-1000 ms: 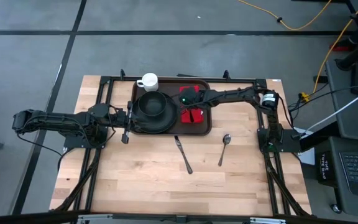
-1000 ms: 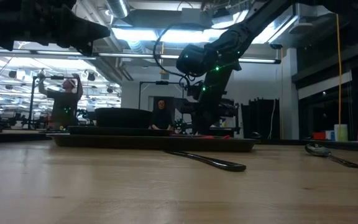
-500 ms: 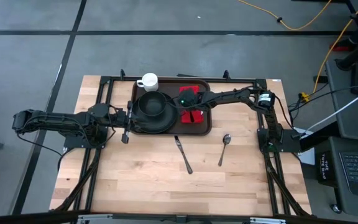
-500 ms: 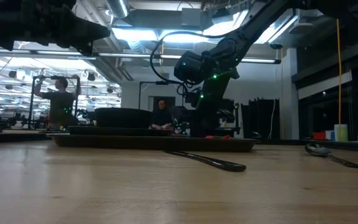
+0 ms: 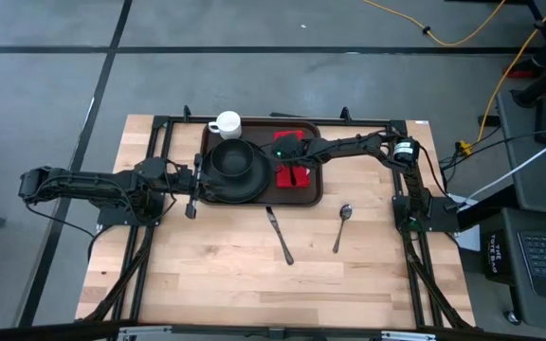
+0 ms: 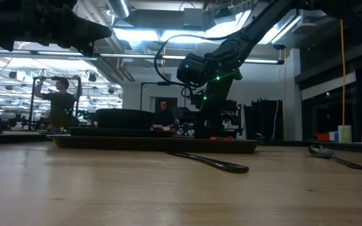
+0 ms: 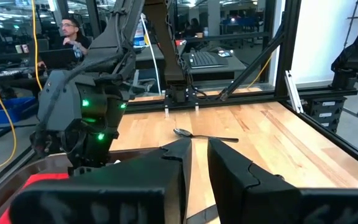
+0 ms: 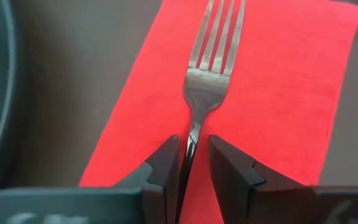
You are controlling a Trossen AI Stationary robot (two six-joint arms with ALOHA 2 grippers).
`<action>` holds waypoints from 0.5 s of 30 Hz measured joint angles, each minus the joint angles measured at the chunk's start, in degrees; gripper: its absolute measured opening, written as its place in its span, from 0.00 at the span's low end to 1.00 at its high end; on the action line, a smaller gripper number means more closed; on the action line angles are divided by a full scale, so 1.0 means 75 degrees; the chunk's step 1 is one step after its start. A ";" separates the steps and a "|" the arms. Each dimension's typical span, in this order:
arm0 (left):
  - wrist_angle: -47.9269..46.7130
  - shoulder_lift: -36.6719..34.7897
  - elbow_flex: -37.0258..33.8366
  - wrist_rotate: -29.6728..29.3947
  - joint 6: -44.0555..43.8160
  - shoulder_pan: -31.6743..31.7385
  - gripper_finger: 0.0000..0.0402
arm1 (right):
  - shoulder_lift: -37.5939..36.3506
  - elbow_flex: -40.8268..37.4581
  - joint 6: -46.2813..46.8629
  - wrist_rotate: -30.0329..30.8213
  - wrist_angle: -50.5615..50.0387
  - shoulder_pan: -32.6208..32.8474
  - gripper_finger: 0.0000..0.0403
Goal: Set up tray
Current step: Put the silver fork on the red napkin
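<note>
Dark and idle, the left gripper [image 5: 193, 189] sits at the table's left, just beside the tray's [image 5: 315, 194] left rim, its fingers narrowed to a slim gap with nothing between them; the tray lies at the table's back centre with a black plate [image 5: 233, 169] on its left half and a red napkin [image 5: 293, 174] on its right. Over that napkin the right gripper [image 8: 193, 163] has its fingers parted around the handle of a fork [image 8: 209, 68] lying flat on the cloth, so the step in hand looks like setting the fork down. Next it must likely lift clear and fetch the knife [image 5: 280, 236] and spoon [image 5: 342, 225] from the bare wood in front.
</note>
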 joint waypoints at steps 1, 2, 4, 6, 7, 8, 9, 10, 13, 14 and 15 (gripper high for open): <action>0.0001 0.0000 0.0000 0.0000 0.0000 0.0000 0.12 | 0.0000 0.0000 0.0025 0.0000 -0.0001 -0.0017 0.22; -0.0001 0.0000 0.0000 0.0000 0.0000 -0.0001 0.11 | 0.0000 0.0000 0.0050 -0.0002 -0.0002 -0.0031 0.22; 0.0000 0.0000 0.0000 0.0000 0.0000 -0.0001 0.11 | 0.0000 0.0000 0.0205 -0.0001 -0.0014 -0.0041 0.22; -0.0001 0.0000 0.0000 0.0000 0.0000 -0.0002 0.11 | 0.0000 0.0000 0.0230 -0.0003 -0.0017 -0.0051 0.22; 0.0000 0.0000 0.0000 0.0000 0.0000 -0.0001 0.11 | 0.0000 0.0000 0.0235 -0.0003 -0.0019 -0.0056 0.22; 0.0000 0.0000 0.0000 0.0000 0.0000 -0.0002 0.11 | 0.0000 0.0000 0.0283 -0.0002 -0.0029 -0.0063 0.22; 0.0002 0.0000 0.0000 0.0000 0.0000 0.0000 0.11 | 0.0000 0.0000 0.0417 0.0000 -0.0056 -0.0072 0.22; -0.0001 0.0000 0.0000 0.0000 0.0000 0.0000 0.11 | 0.0000 0.0003 0.0512 0.0003 -0.0091 -0.0088 0.22; -0.0001 0.0000 0.0000 0.0000 0.0000 0.0000 0.12 | 0.0000 0.0003 0.0630 -0.0003 -0.0111 -0.0156 0.22; 0.0001 0.0000 0.0000 0.0000 0.0000 0.0000 0.12 | 0.0000 0.0003 0.0641 -0.0004 -0.0114 -0.0173 0.22; -0.0001 0.0000 0.0000 0.0000 0.0000 -0.0003 0.11 | 0.0000 0.0003 0.0701 -0.0003 -0.0116 -0.0175 0.22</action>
